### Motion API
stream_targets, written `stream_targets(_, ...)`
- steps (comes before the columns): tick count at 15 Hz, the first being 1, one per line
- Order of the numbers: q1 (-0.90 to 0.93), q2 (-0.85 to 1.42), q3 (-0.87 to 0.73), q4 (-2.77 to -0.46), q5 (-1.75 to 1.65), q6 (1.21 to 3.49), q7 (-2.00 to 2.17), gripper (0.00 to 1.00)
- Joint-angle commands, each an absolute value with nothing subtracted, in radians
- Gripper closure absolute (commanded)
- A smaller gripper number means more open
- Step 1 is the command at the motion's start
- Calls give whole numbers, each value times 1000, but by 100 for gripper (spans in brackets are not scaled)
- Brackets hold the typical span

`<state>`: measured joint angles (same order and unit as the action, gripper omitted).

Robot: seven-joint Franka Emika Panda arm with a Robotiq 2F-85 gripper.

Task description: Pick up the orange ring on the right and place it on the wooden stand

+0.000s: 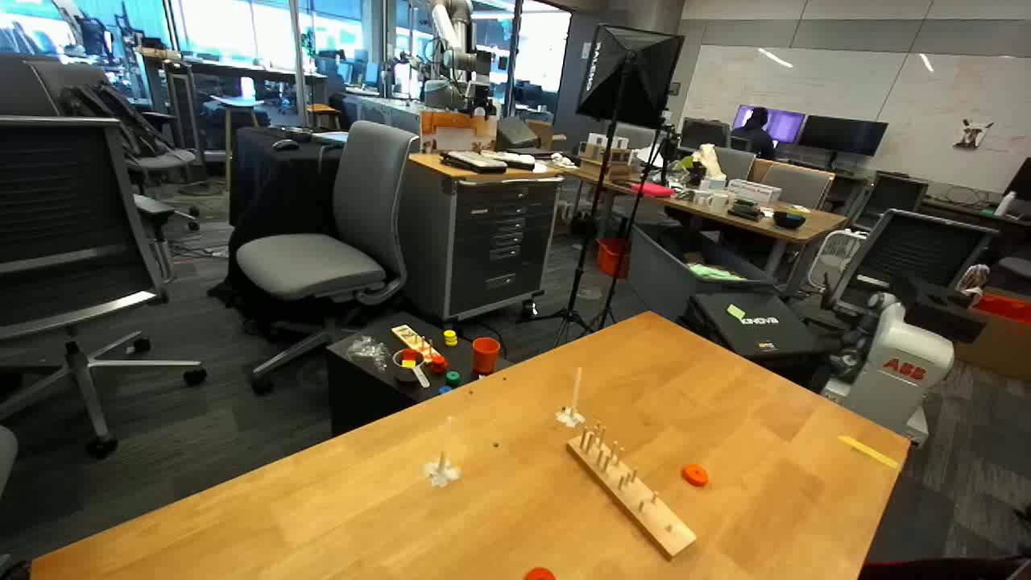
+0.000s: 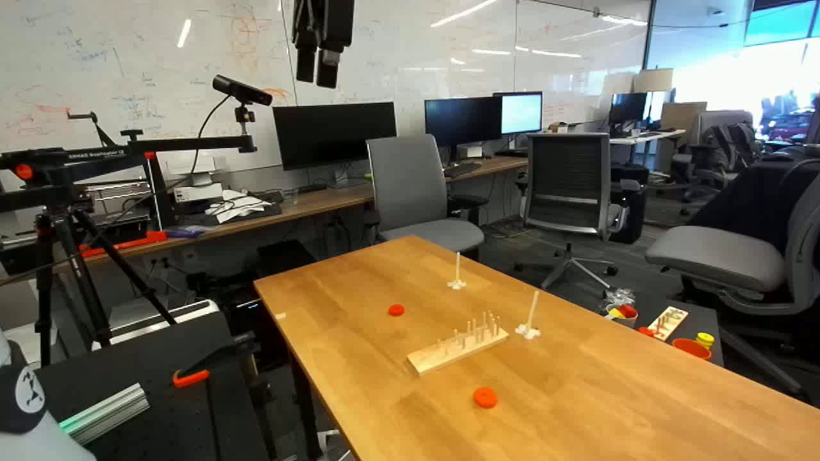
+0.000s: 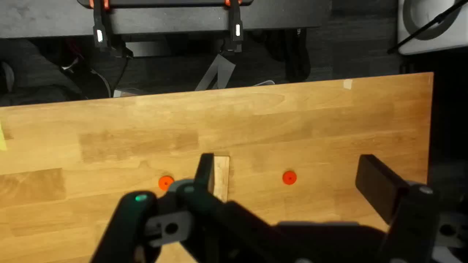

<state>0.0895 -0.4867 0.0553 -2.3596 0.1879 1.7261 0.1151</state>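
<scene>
Black gripper (image 3: 287, 166) hangs high over the tabletop (image 3: 310, 128), spread wide, grasping nothing. Beside the wooden stand (image 1: 628, 498) lies the orange ring (image 1: 695, 474) probably meant, at right in both exterior views; a similar ring (image 3: 289, 177) lies on the opposite side. One should first centre above the former, then descend straight.

windows (image 1: 242, 36) blazing white here! streaks of glare across the whiteboard (image 2: 397, 38), and the wrist view's floor (image 3: 360, 54) lies in gloom.
</scene>
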Motion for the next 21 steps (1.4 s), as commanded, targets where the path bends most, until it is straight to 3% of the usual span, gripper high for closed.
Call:
stream_targets(1,78,-486,64,-2357,192,1725,111,0)
stream_targets(9,63,-431,72,-2293,156,1761,131,0)
stream_targets(16,-8,-97,63,-2089,-30,1992,255,0)
stream_targets(20,-24,144,21,-1922,-99,1936,362,0)
stream_targets(21,-14,23,18,-2056,-69,1992,306,0)
